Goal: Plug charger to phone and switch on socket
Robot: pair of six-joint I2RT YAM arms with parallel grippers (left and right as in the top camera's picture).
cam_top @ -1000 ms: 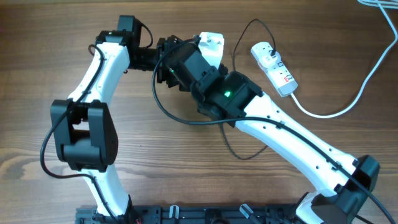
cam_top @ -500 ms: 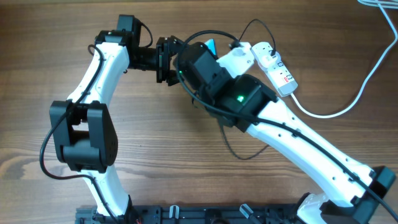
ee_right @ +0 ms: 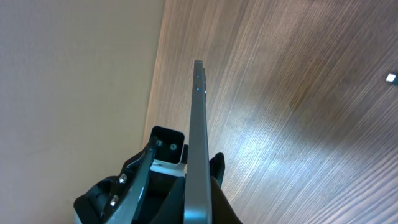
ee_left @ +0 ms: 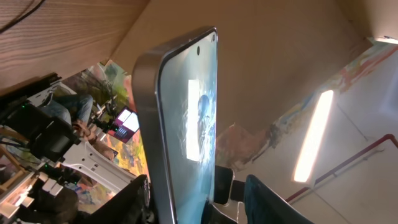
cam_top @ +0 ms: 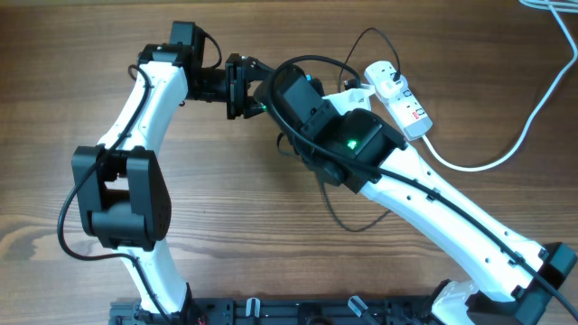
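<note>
The phone (ee_left: pixel 200 118) is held off the table on edge, its teal screen facing right in the left wrist view. My right gripper (ee_right: pixel 186 182) is shut on the phone's (ee_right: pixel 198 112) thin edge. My left gripper (ee_left: pixel 202 202) straddles the phone's lower end: one finger (ee_left: pixel 138 200) lies against its back, and the other finger (ee_left: pixel 268 204) stands apart from the screen. From above both grippers meet at the upper middle, with the left gripper (cam_top: pixel 242 86) just left of the right wrist. The socket (cam_top: pixel 402 101) lies at the upper right. The charger cable (cam_top: pixel 336 212) trails on the table, its tip hidden.
A thick white cord (cam_top: pixel 533 117) curves from the socket to the top right corner. The right arm (cam_top: pixel 433 203) crosses the table diagonally from the bottom right, and the left arm (cam_top: pixel 135 135) rises along the left side. Bare wooden tabletop (cam_top: pixel 235 235) lies between them.
The right arm turned the phone almost in place. The left gripper's jaws narrowed around the phone.
</note>
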